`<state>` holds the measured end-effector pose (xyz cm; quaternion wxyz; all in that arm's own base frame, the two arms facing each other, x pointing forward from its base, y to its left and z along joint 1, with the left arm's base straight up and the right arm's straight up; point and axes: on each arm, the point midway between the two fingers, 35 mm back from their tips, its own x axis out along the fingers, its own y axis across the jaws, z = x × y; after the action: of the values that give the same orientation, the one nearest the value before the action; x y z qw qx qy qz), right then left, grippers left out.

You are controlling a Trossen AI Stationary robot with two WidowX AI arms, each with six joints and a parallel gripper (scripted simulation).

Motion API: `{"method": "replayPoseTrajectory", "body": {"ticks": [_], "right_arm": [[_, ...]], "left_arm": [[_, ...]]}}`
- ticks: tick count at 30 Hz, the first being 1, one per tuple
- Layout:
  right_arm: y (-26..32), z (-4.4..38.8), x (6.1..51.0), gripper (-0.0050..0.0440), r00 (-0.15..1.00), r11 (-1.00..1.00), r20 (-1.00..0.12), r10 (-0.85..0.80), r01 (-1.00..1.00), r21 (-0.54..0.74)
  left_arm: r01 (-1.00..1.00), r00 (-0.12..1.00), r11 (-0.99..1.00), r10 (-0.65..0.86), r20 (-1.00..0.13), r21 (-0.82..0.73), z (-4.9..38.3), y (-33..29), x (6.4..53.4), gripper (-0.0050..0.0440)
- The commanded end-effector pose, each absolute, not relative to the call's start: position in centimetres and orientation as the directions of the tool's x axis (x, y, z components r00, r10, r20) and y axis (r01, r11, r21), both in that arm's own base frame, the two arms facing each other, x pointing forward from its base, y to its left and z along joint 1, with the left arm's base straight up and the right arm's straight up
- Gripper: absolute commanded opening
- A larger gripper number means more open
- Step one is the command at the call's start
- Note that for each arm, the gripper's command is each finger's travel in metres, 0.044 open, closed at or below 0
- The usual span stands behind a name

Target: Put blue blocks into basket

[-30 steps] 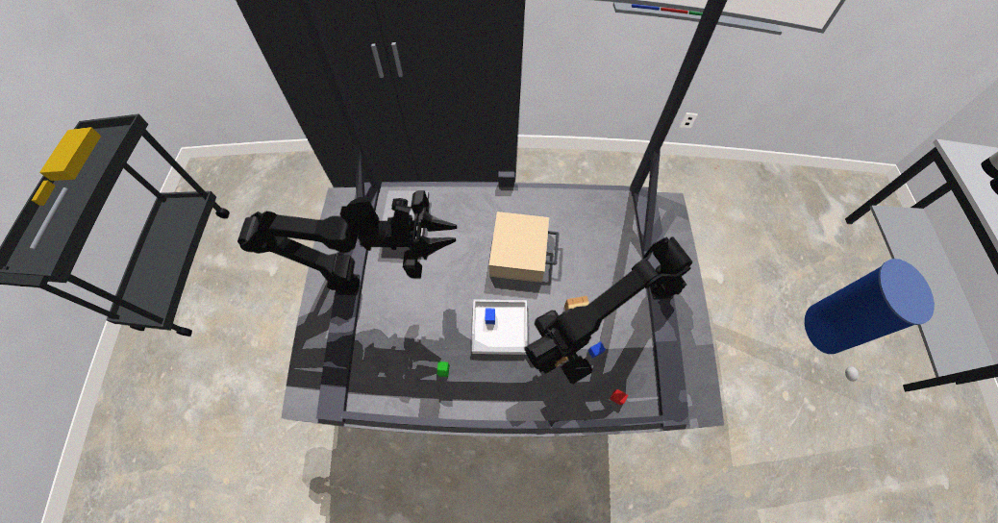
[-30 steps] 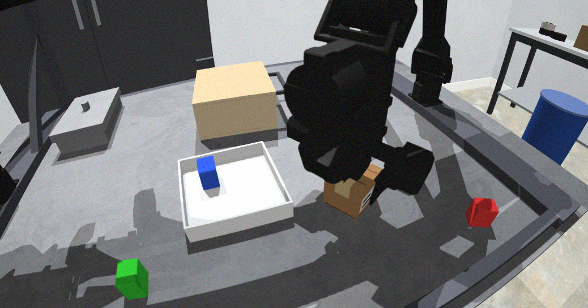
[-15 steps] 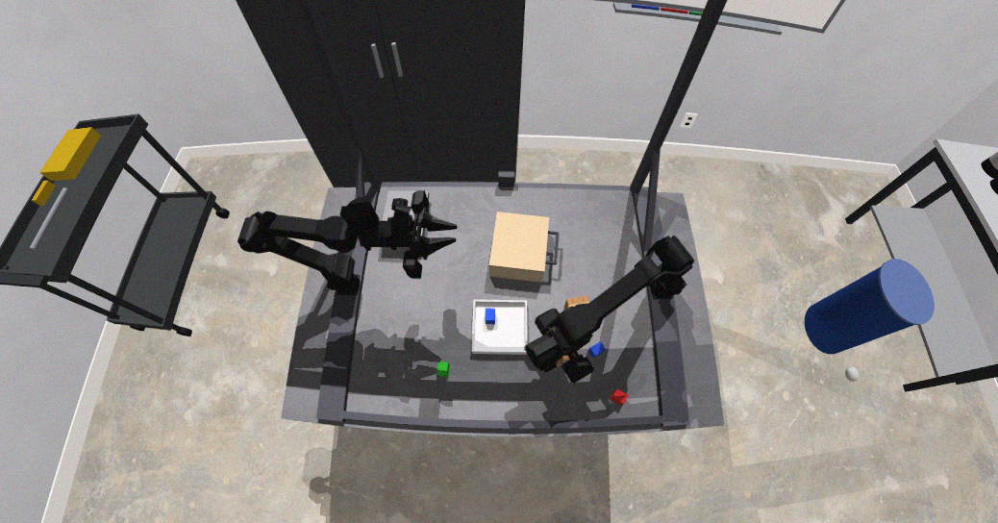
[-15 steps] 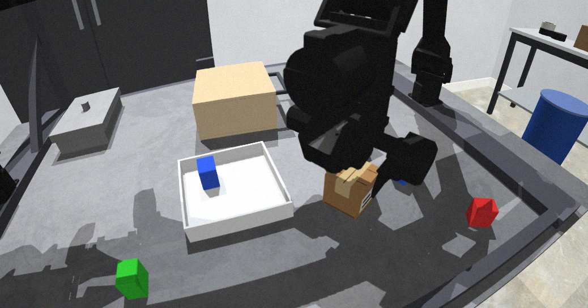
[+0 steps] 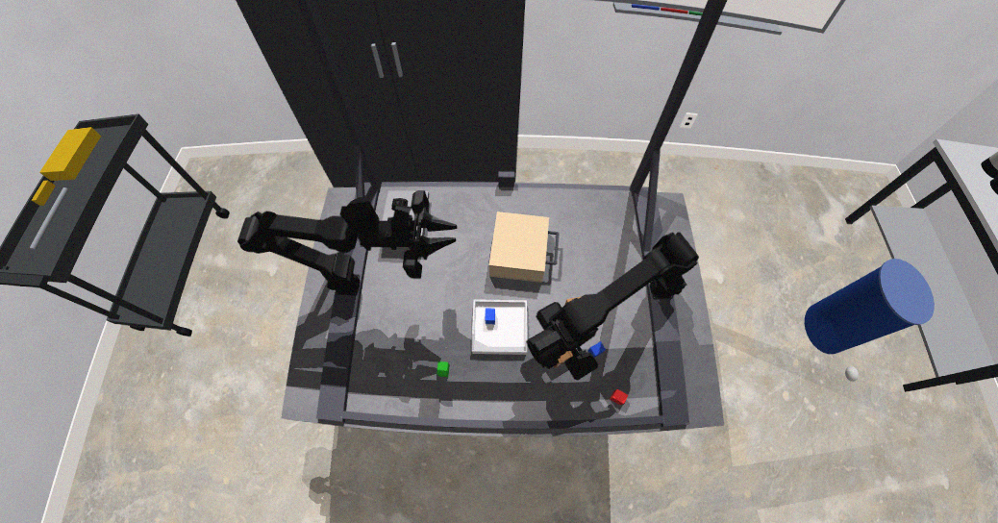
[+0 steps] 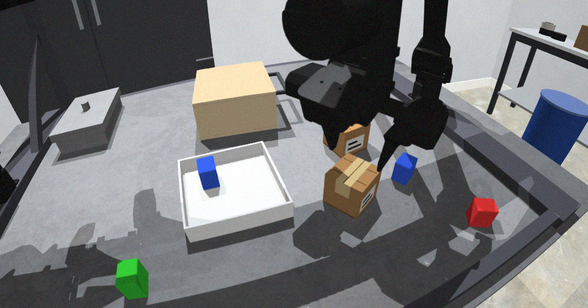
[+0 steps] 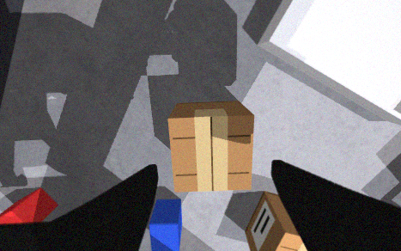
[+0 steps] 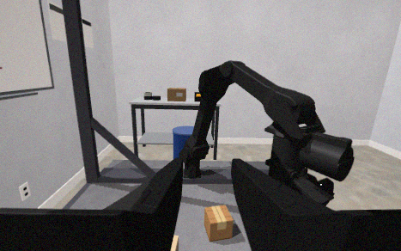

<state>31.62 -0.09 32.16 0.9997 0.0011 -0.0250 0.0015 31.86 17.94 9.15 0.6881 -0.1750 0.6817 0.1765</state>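
My left gripper (image 6: 356, 158) (image 7: 214, 168) is open and empty above a taped cardboard box (image 6: 349, 189) (image 7: 211, 150). A second cardboard box (image 6: 355, 141) (image 7: 270, 215) stands behind it. A blue block (image 5: 596, 348) (image 6: 404, 168) (image 7: 165, 229) lies beside the boxes. Another blue block (image 5: 489, 315) (image 6: 208, 172) is inside the white basket (image 6: 238, 222) (image 7: 321, 79). My right gripper (image 5: 454, 234) is partly open and empty, left of the light wooden cabinet (image 5: 519, 240) (image 6: 234, 84). The cabinet's drawer front faces right in the exterior view. The metal box (image 6: 80, 142) has its lid on.
A green block (image 5: 442, 368) (image 6: 131, 279) lies left of the basket, toward the front. A red block (image 5: 618, 397) (image 6: 482, 212) lies near the front right frame bar. Cabinet handles (image 5: 553, 244) stick out on its right side. The left arm spans the right part of the table.
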Motion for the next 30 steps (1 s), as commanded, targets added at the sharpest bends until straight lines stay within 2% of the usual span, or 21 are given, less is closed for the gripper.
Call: {"method": "replayPoseTrajectory", "body": {"ticks": [1,4,5,10,17,19,25,30], "right_arm": [[-0.1,34.2,31.1,0.0136,0.995,1.000,0.102,0.002,-0.002,0.006],[-0.1,34.2,31.1,0.0136,0.995,1.000,0.102,0.002,-0.002,0.006],[-0.1,34.2,31.1,0.0136,0.995,1.000,0.103,0.002,-0.003,0.006],[0.0,34.2,31.1,0.0136,0.995,1.000,0.102,0.003,-0.003,0.006],[0.1,34.2,31.1,0.0136,0.995,1.000,0.098,0.004,-0.005,0.002],[0.1,34.2,31.1,0.0136,0.995,1.000,0.098,0.004,-0.005,0.002],[0.1,34.2,31.1,0.0136,0.995,1.000,0.099,0.004,-0.004,-0.002],[0.1,34.2,31.1,0.0136,0.995,1.000,0.100,0.004,-0.003,-0.002]], "left_arm": [[-0.485,0.009,0.874,0.008,-1.000,0.003,9.4,18.0,31.8,0.0331],[-0.485,0.023,0.874,0.016,-1.000,0.003,9.8,18.2,32.2,0.0331],[-0.478,0.045,0.878,0.024,-0.999,-0.001,10.3,17.7,32.0,0.0225],[-0.455,0.119,0.891,0.058,-0.991,-0.002,11.2,17.0,32.9,0.0225],[-0.386,0.342,0.923,0.145,-0.928,0.002,14.1,14.7,34.9,0.0225],[-0.386,0.342,0.923,0.145,-0.928,0.002,14.1,14.7,34.9,0.0225],[-0.328,0.543,0.945,0.196,-0.817,0.008,17.4,12.6,36.4,0.0225],[-0.310,0.595,0.951,0.202,-0.778,0.010,18.4,12.0,36.8,0.0225]]}}
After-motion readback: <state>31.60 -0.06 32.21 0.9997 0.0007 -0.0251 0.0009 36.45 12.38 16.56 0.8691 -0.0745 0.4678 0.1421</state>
